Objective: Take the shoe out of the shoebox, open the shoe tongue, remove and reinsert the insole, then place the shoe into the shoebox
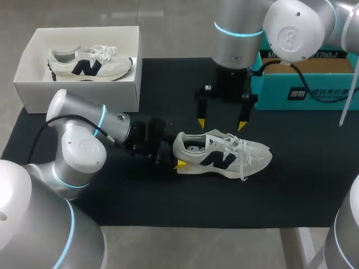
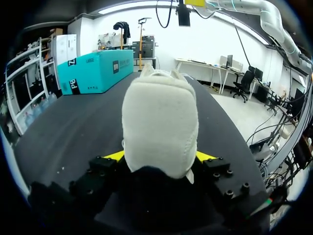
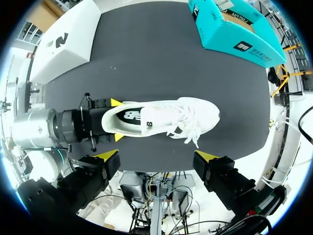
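Note:
A white shoe [image 1: 224, 154] with a dark logo lies on its sole on the black mat [image 1: 291, 190], toe to the right. My left gripper [image 1: 178, 154] is shut on its heel, with one yellow tip on each side of the heel [image 2: 159, 127]. In the left wrist view the shoe fills the space between the left gripper [image 2: 160, 159] tips. My right gripper [image 1: 221, 124] hangs open above the shoe, pointing down and touching nothing. Seen from the right gripper [image 3: 156, 156], the shoe [image 3: 161, 117] lies below with its insole showing, and the left gripper [image 3: 117, 120] grips its heel.
A white shoebox [image 1: 78, 92] stands at the back left and holds a second white shoe [image 1: 90, 63]. A teal box [image 1: 303, 89] sits at the back right behind my right arm, also seen as the teal box [image 2: 95, 71] ahead of the left gripper.

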`<state>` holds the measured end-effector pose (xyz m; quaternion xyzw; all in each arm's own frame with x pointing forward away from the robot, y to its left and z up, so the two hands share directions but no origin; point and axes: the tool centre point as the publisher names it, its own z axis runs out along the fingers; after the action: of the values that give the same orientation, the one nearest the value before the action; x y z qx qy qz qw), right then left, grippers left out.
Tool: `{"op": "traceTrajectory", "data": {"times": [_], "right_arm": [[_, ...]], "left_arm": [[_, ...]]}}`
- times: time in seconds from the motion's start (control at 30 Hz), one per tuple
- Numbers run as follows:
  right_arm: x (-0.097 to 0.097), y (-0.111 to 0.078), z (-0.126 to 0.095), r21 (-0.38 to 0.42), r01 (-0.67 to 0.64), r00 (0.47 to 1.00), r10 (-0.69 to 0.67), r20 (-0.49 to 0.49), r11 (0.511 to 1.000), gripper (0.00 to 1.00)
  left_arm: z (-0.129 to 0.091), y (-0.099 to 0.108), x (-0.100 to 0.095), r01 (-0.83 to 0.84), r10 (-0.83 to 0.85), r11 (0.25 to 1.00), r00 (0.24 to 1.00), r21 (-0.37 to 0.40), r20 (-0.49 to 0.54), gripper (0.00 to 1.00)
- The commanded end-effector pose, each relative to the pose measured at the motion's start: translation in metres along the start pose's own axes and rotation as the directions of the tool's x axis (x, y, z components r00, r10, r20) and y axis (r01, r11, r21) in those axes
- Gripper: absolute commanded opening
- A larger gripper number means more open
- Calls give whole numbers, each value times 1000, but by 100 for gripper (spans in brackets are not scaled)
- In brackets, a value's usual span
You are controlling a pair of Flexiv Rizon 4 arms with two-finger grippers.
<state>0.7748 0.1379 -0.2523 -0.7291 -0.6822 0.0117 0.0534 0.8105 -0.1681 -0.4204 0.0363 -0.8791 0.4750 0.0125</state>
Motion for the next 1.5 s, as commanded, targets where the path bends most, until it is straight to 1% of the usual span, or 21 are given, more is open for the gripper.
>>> {"op": "traceTrajectory", "data": {"times": [0.03,0.1,0.17,0.23,0.3,0.47,0.57,0.63,0.73,0.83,0.9,0.97,1.27,1.5], "right_arm": [[9,-2,18,-21,-6,1000,6,7,1000,100],[13,-4,28,-27,-6,1000,6,4,1000,100],[16,-2,37,-37,-29,998,31,51,999,100],[19,0,46,-42,-25,997,27,69,999,100],[20,2,52,-46,-41,993,46,110,998,100],[18,10,62,-53,-50,990,57,130,997,100],[15,14,67,-56,-47,990,54,131,997,100],[14,16,69,-58,-61,986,69,151,996,100],[10,18,72,-58,-64,987,72,147,996,100],[7,21,75,-50,-89,976,97,193,995,100],[8,22,77,-47,-92,973,100,207,995,100],[9,24,80,-51,-114,959,123,254,992,100],[8,31,88,-50,-140,946,149,290,989,100],[7,30,92,-49,-186,908,191,372,981,100]], "left_arm": [[0,-1,0,1,-1,1000,1000,-3,0,0],[0,-1,0,1,-1,1000,1000,-3,0,0],[0,-1,0,1,-1,1000,1000,-3,0,0],[0,-1,0,1,-1,1000,1000,-3,0,0],[0,-1,0,1,-1,1000,1000,-3,0,0],[0,-1,0,1,-1,1000,1000,-3,0,0],[0,-1,0,1,-1,1000,1000,-3,0,0],[0,-1,0,1,-1,1000,1000,-3,0,0],[0,-1,0,1,-1,1000,1000,-3,0,0],[0,-1,0,1,-1,1000,1000,-3,0,0],[0,-1,0,1,-1,1000,1000,-3,0,0],[0,-1,0,1,-1,1000,1000,-3,0,0],[0,-1,0,1,-1,1000,1000,-3,0,0],[0,-1,0,1,-1,1000,1000,-3,0,0]]}}
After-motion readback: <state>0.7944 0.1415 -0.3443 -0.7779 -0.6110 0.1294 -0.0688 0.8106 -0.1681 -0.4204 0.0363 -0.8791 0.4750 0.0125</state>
